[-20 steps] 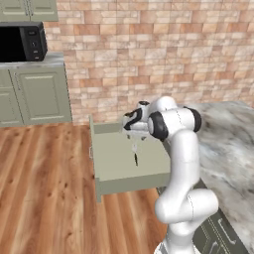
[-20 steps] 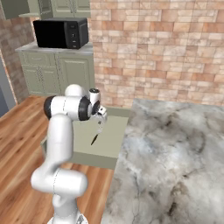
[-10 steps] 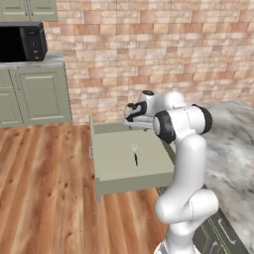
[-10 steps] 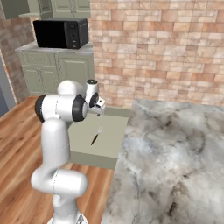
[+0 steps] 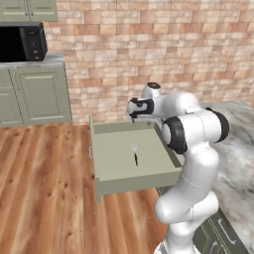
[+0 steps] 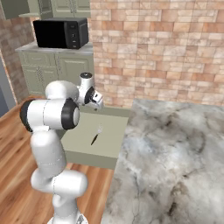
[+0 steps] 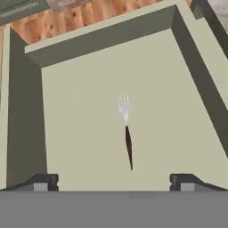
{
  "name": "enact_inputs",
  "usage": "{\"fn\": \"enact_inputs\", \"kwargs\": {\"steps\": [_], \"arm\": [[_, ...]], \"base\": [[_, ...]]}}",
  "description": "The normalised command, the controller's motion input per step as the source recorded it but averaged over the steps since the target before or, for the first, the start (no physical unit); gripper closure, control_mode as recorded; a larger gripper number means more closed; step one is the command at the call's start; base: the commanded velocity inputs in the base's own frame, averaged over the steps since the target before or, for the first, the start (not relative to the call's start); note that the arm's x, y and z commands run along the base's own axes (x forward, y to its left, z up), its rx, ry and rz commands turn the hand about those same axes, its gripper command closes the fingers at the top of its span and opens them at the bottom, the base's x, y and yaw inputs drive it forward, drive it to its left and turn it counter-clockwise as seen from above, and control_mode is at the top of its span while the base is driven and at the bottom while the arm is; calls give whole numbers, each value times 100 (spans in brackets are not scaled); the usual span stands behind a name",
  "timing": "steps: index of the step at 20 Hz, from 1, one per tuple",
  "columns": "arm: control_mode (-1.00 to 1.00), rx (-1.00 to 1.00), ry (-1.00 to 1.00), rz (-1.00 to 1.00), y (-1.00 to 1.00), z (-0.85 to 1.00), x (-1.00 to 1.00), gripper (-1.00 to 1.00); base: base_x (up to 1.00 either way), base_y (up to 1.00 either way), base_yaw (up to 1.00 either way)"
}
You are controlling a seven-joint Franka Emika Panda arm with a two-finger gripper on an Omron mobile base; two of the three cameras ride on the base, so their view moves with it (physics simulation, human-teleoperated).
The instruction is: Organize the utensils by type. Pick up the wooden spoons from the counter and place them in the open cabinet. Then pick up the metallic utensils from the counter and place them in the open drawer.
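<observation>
Silvery fork (image 7: 126, 129) lies flat in the drawer (image 7: 26, 133), where metal belongs; my claw (image 7: 113, 181) hangs wide, empty.

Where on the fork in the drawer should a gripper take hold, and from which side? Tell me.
Grip the fork by its thin dark handle, coming straight down from above. It lies flat on the floor of the open drawer, well clear of the walls, so the fingers should probably straddle the handle across its width. The open gripper hangs above it.

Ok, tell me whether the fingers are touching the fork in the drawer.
Apart. The hand view shows the fingers wide, with bare drawer floor between them and the fork.
</observation>
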Motion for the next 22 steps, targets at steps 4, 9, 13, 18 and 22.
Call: {"fn": "enact_inputs", "kwargs": {"steps": [4,9,13,18,22], "arm": [[-100,0,-16,-3,0,47,-63,-100],[-100,0,-17,-4,0,44,-65,-100],[-100,0,-16,-2,0,42,-67,-100],[-100,0,-4,0,0,62,-59,-100],[-100,0,17,-1,0,75,-53,-100]], "base": [[0,0,0],[0,0,0],[0,0,0],[0,0,0],[0,0,0]]}}
